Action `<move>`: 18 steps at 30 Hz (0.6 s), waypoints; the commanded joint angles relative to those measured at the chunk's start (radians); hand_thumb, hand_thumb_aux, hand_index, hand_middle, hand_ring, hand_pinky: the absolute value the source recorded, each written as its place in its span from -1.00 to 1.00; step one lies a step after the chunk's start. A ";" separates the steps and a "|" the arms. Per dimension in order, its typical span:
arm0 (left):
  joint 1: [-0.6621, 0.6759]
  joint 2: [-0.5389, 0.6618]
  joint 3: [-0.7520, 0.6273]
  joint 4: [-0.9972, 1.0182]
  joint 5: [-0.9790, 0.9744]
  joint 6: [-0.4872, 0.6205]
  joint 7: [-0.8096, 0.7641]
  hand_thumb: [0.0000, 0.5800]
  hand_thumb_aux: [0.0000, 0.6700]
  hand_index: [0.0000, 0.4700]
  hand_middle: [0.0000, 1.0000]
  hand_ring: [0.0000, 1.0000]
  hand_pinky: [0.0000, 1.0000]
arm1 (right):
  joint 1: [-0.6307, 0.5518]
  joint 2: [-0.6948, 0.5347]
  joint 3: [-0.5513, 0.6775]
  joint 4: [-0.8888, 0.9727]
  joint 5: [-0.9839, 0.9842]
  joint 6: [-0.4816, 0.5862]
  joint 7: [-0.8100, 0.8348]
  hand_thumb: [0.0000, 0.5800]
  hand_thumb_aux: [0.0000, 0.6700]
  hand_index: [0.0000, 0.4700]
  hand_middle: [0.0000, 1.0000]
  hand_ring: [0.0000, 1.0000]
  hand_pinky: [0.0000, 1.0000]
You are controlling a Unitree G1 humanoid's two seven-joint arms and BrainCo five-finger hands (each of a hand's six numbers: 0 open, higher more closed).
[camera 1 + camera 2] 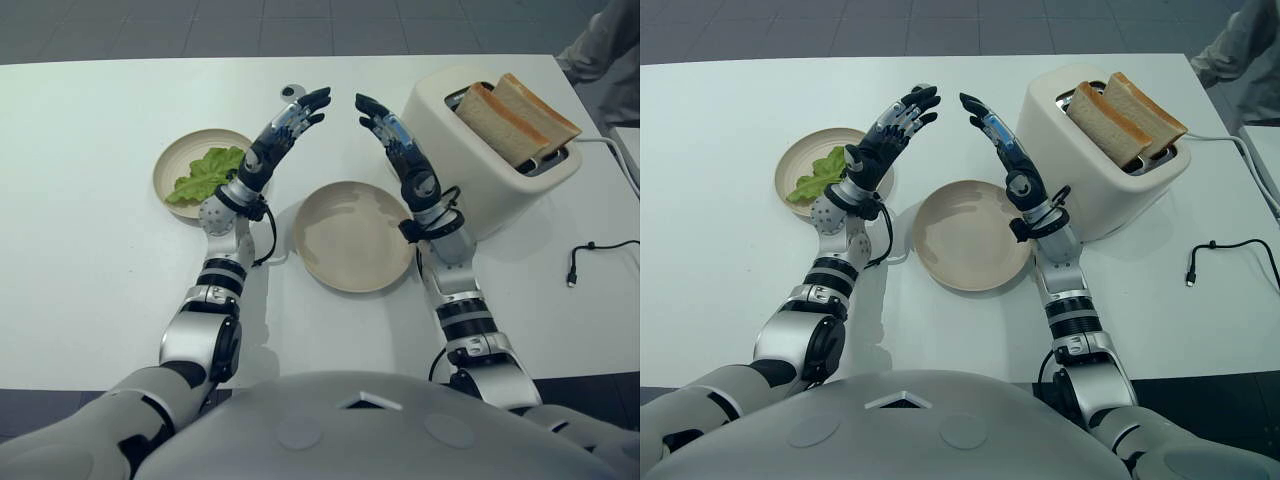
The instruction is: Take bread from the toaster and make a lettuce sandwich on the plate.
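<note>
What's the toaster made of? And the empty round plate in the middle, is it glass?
The cream, round-cornered toaster looks like smooth matte plastic or painted metal. It has an even colour and a soft, dull sheen, so I can't tell which. The empty beige round plate looks like matte ceramic or a plastic blend. It is solid-coloured with no sharp glints, so probably not glass.

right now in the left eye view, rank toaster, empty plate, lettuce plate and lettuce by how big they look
1. toaster
2. empty plate, which looks slightly bigger than the next, but it sits nearer the camera, so the two may really be alike
3. lettuce plate
4. lettuce
</note>
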 commanded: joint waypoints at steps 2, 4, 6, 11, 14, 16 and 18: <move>0.012 -0.002 -0.005 -0.012 -0.005 0.013 -0.006 -1.00 -1.00 -1.00 -1.00 -1.00 -1.00 | -0.013 0.001 -0.014 -0.018 0.006 0.018 -0.009 -1.00 -1.00 -1.00 -1.00 -1.00 -1.00; 0.015 -0.002 -0.005 -0.019 -0.007 0.017 -0.008 -1.00 -1.00 -1.00 -1.00 -1.00 -1.00 | -0.012 -0.001 -0.015 -0.028 0.007 0.022 -0.010 -1.00 -1.00 -1.00 -1.00 -1.00 -1.00; 0.018 -0.003 -0.006 -0.031 -0.015 0.024 -0.015 -1.00 -1.00 -1.00 -1.00 -1.00 -1.00 | -0.002 -0.010 -0.015 -0.061 0.006 0.026 -0.007 -1.00 -1.00 -1.00 -1.00 -1.00 -1.00; 0.029 -0.004 -0.002 -0.086 -0.073 0.073 -0.059 -1.00 -1.00 -1.00 -1.00 -1.00 -1.00 | 0.072 -0.108 -0.061 -0.324 0.089 0.082 0.030 -1.00 -1.00 -1.00 -1.00 -1.00 -1.00; 0.029 -0.005 -0.002 -0.095 -0.087 0.087 -0.076 -1.00 -1.00 -1.00 -1.00 -1.00 -1.00 | 0.141 -0.221 -0.186 -0.509 0.162 0.116 0.042 -1.00 -1.00 -1.00 -1.00 -1.00 -1.00; 0.027 -0.006 -0.003 -0.095 -0.089 0.091 -0.084 -1.00 -1.00 -1.00 -1.00 -1.00 -1.00 | 0.170 -0.271 -0.281 -0.557 0.152 0.125 0.031 -1.00 -1.00 -1.00 -1.00 -1.00 -1.00; 0.030 -0.008 -0.005 -0.105 -0.089 0.092 -0.093 -1.00 -1.00 -1.00 -1.00 -1.00 -1.00 | 0.182 -0.306 -0.371 -0.565 0.099 0.138 0.006 -1.00 -1.00 -1.00 -1.00 -1.00 -1.00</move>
